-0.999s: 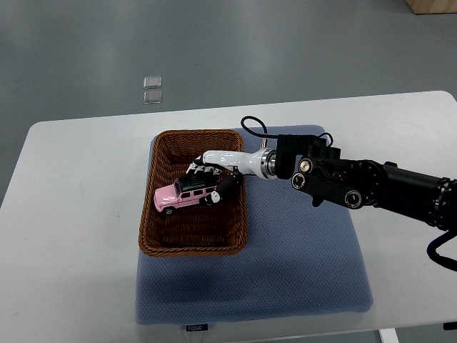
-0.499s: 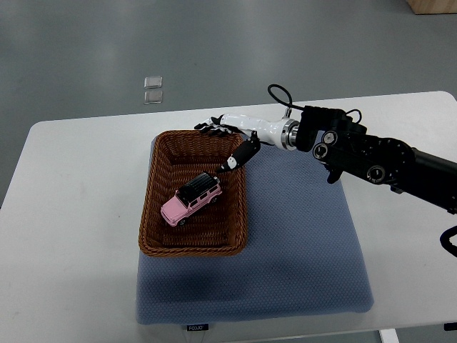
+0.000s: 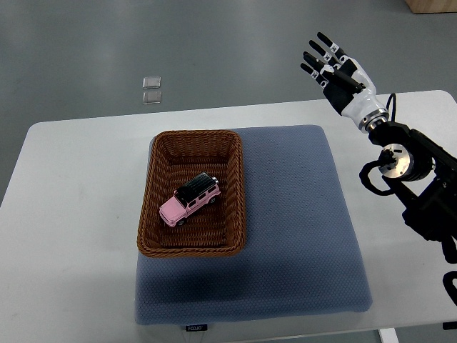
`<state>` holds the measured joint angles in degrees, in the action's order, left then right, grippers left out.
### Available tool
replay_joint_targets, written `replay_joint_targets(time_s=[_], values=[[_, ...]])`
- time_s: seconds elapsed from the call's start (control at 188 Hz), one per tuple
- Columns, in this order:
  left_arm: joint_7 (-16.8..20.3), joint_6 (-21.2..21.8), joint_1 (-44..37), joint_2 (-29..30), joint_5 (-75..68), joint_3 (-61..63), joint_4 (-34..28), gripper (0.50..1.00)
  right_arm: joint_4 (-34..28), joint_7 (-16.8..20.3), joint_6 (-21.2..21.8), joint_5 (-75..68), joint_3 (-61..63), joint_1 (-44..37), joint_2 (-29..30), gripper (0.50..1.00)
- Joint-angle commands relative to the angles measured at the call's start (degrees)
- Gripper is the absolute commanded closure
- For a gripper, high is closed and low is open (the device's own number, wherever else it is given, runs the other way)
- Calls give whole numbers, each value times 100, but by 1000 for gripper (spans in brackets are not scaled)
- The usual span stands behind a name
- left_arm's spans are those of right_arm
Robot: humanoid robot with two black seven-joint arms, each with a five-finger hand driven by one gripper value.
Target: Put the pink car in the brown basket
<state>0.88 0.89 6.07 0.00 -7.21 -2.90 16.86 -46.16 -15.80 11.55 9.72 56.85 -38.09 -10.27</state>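
Observation:
The pink car with a black roof lies inside the brown wicker basket, near its middle, angled with its front toward the lower left. My right hand is raised at the upper right, far from the basket, fingers spread and empty. Its dark arm comes in from the right edge. The left arm is out of view.
The basket stands on a blue-grey mat that covers the middle of the white table. Two small clear squares lie on the grey floor beyond the table's far edge.
My right hand let go of the pink car in the basket, then pulled back up and to the right, away from the basket. The car stays in the basket.

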Motion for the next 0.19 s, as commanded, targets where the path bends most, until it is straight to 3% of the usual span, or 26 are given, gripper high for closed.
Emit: replay_joint_targets(time_s=[0.0,0.181], values=[[0,-1,0,0,0,0,1,500,354,-55,137,-849,98,135,122,595],[0,-1,0,0,0,0,-7,500,1118,-160,902,-1183,89,126,403,595]])
